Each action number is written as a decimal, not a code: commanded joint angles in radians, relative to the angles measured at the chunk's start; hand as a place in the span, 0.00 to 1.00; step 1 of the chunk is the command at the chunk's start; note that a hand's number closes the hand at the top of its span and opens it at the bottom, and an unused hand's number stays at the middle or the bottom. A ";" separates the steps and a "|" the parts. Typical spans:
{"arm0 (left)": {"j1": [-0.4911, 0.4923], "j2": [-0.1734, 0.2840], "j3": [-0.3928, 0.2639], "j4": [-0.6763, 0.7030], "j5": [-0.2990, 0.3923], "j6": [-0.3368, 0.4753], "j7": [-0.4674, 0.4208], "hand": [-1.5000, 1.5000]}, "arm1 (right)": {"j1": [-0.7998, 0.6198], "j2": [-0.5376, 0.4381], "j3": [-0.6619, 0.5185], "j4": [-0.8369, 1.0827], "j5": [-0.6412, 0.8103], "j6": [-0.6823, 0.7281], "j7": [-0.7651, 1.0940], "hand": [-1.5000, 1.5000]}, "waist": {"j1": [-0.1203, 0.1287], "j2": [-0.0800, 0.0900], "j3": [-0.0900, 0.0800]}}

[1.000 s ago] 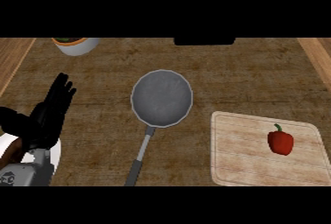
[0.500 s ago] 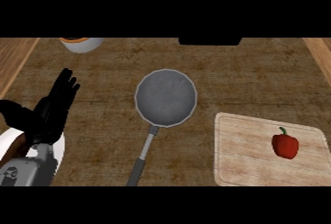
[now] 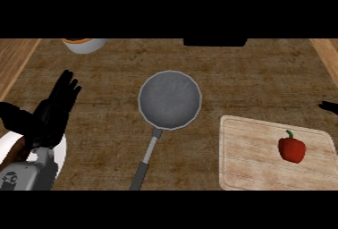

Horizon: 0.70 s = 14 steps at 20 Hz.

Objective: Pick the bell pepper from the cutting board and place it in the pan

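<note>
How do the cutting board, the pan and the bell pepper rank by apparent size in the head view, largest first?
1. Cutting board, covering the widest area.
2. Pan; its handle makes it longer, but its bowl looks smaller than the board.
3. Bell pepper, clearly smallest.

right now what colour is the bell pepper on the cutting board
Red with a green stem, seen in the head view: bell pepper.
</note>
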 commanded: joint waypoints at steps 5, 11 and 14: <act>0.005 -0.009 0.025 0.021 -0.011 -0.023 -0.015 0.50 | 0.011 0.037 0.075 -0.146 0.169 0.076 0.107 0.00 | -0.024 -0.004 0.000; 0.021 -0.039 0.011 0.012 -0.051 -0.018 -0.037 0.50 | -0.023 0.106 0.079 -0.212 0.289 0.118 0.242 0.00 | -0.020 -0.004 0.000; -0.027 -0.025 0.050 0.023 -0.029 -0.024 0.020 0.50 | -0.017 0.205 0.099 -0.251 0.338 0.088 0.268 0.00 | -0.021 -0.003 0.001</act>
